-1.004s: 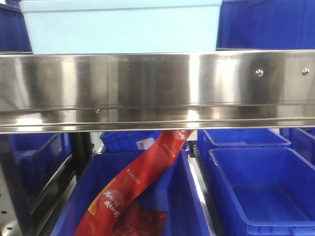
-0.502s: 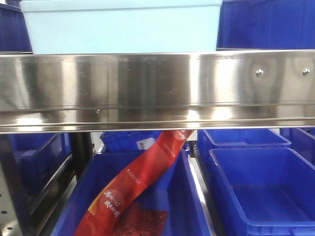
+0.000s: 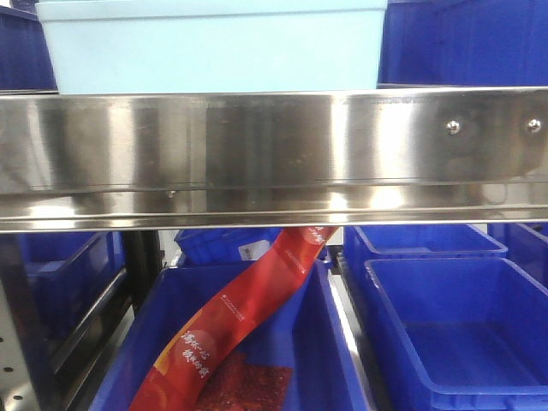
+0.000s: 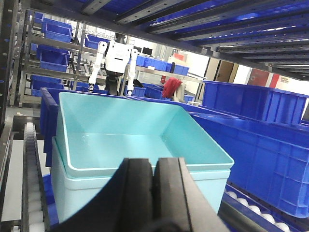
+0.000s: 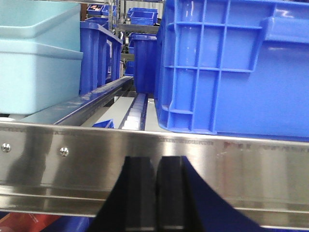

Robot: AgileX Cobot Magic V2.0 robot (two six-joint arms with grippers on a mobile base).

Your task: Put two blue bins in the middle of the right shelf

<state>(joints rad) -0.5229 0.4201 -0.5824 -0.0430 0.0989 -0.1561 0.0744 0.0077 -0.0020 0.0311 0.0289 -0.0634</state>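
1. From the front view, the two blue bins [image 3: 210, 47] sit on the shelf [image 3: 274, 154] toward its left end, right behind the steel front edge; only their pale front wall shows above that edge.
2. My left hand [image 4: 154, 186] is pinched narrow, its two dark fingers [image 4: 140, 188] pressed together with nothing between them. It hangs just in front of the pale bins' [image 4: 140, 145] near wall. From here I can see they are nested, one tub sitting inside the other, the inner rim standing a little above the outer one, and the inside is bare.
3. Dark blue crates [image 4: 256, 140] stand just beside the pale bins on their right, on the roller track [image 4: 256, 210] of the same shelf.
4. My right hand [image 5: 155, 193] is also narrow, fingers [image 5: 171, 193] together and gripping nothing, held low in front of the steel shelf edge [image 5: 154, 164].
5. In the right wrist view the pale bins [image 5: 38, 58] lie at the far left of the shelf, and a big ribbed dark blue crate [image 5: 236, 67] stands at the right, close to the edge.
6. Under the shelf, an open dark blue bin [image 3: 240, 342] holds a long red packet [image 3: 231, 325] leaning across it, with another dark blue bin [image 3: 462, 334] to its right.
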